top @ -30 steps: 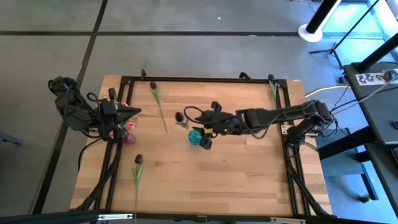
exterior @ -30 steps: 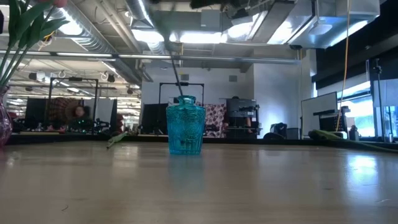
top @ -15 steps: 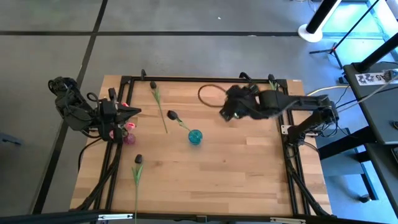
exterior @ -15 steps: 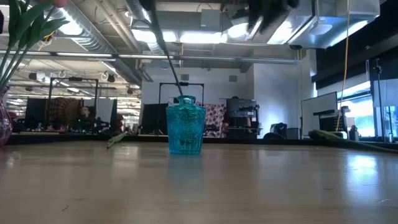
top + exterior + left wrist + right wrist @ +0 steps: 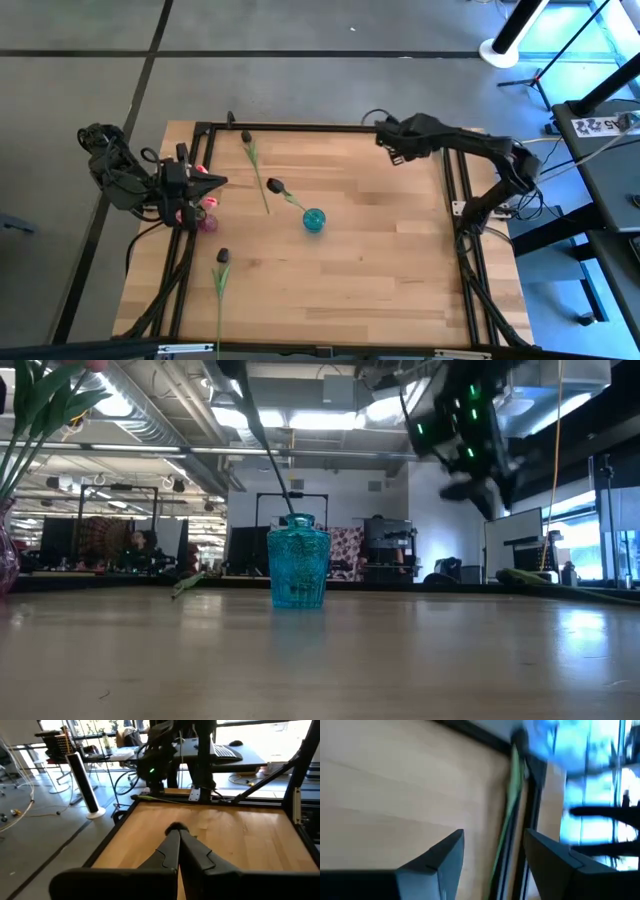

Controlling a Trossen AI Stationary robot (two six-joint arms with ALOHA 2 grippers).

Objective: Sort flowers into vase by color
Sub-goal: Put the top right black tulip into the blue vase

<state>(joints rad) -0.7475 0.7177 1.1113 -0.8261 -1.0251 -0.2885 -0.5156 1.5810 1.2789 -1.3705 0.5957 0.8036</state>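
Left to right: my left gripper (image 5: 215,180) waits clenched and empty beside the pink glass vase (image 5: 208,221) of pink tulips. Three dark-budded tulips (image 5: 252,160) lie loose on the wooden table (image 5: 380,270); one stands in the teal glass vase (image 5: 314,220). My right gripper (image 5: 393,152), fingers parted and empty, faces a green-stemmed flower (image 5: 509,820) along the right rail. I judge fetching is in hand: next, descend astride that stem.

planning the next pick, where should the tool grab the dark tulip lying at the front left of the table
Grip the dark tulip mid-stem, coming straight down from above. It lies flat with its thin stem running front to back, so set the fingers across it, left to right. Its bud and leaves sit at the far end.
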